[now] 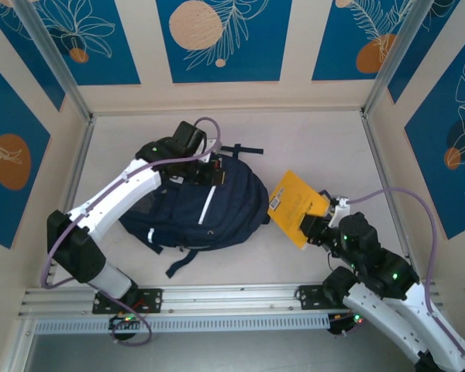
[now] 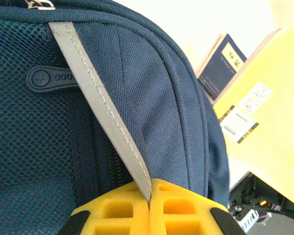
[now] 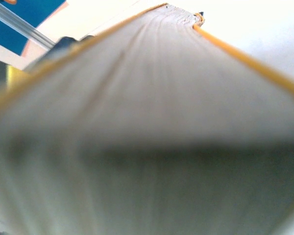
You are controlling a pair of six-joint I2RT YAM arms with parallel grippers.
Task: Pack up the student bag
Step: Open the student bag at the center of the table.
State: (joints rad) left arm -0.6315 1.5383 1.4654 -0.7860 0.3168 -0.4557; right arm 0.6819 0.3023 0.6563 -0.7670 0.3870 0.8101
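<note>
Even, bright light falls from above in the top view, leaving only soft, short shadows on the pale table (image 1: 318, 147) beside the student bag (image 1: 209, 209). The bag's navy cloth goes nearly black there, swallowing detail. The left wrist view is crisp on the weave and the grey stripe. Behind it, the upper right is blown out to white and the yellow book (image 2: 269, 127) glares. The left gripper (image 2: 150, 198), at the bottom edge, is a touch soft. The right wrist view is badly out of focus: the book's page edges are sharp only at the far top and smeared below, with a dim band across the middle and white glare at upper right
</note>
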